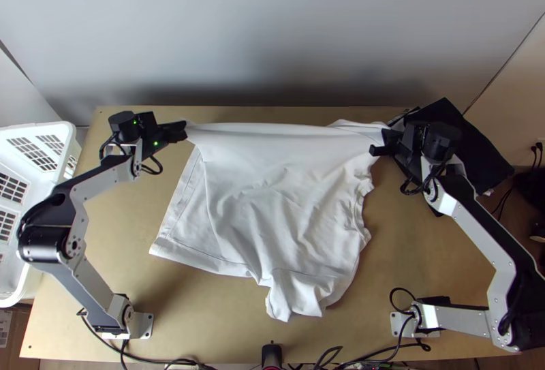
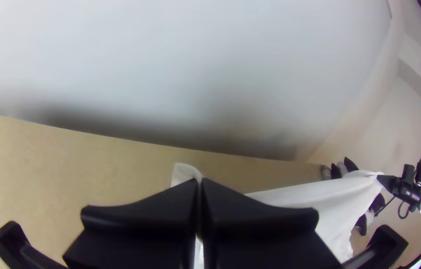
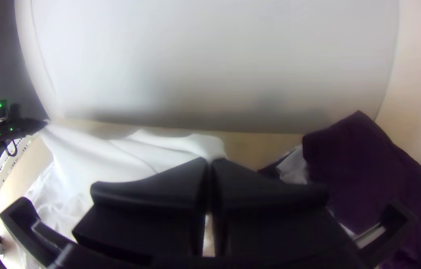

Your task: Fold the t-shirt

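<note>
The white t-shirt (image 1: pixel 272 193) hangs with its far edge stretched between both grippers; the rest lies on the table, wrinkled, its near part bunched. At its far left corner my left gripper (image 1: pixel 182 130) is shut on the cloth. My right gripper (image 1: pixel 383 144) holds the far right part. In the left wrist view, a bit of t-shirt (image 2: pixel 185 173) sticks out past the closed fingers of the left gripper (image 2: pixel 198 184). White cloth (image 3: pixel 205 145) shows at the closed fingertips of the right gripper (image 3: pixel 209 163) in the right wrist view.
A white plastic basket (image 1: pixel 61 140) stands at the table's left edge. Dark cloth (image 1: pixel 477 145) lies in a pile at the far right corner, beside the right gripper. Bare wooden table (image 1: pixel 136 220) shows left of the t-shirt, and cables run along the near edge.
</note>
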{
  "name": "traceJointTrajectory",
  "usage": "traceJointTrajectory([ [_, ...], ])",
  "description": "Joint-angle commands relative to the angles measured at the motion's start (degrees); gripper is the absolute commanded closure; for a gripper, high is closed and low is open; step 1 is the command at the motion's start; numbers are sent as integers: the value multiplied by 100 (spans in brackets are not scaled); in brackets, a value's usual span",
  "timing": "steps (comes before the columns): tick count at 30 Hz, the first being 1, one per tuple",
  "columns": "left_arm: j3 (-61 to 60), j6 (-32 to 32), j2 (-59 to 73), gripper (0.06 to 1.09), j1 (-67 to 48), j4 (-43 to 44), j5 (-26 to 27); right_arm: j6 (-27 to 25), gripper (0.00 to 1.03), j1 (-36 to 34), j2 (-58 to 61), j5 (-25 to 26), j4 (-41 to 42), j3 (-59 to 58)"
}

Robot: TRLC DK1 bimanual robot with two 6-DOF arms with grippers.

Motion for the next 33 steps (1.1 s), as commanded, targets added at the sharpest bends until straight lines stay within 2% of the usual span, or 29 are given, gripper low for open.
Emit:
traceJointTrajectory([
  [1,616,123,626,105,241,72,-311,-127,100,22,160,318,560,-124],
  [5,1038,-308,890,105,303,63,-320,-118,100,294,169,467,718,-247],
  [12,1328,-659,978,105,-66,45,-302,-65,100,681,441,652,1034,-177],
  [17,1556,-1398,1040,105,-304,-16,-82,-65,100,971,731,906,1175,-159],
  [27,2136,-1591,1505,105,-629,-78,-91,-127,100,962,1786,1284,1342,377],
  [33,2259,-1573,1532,105,-585,-254,-56,-197,100,953,1786,1293,1333,403],
])
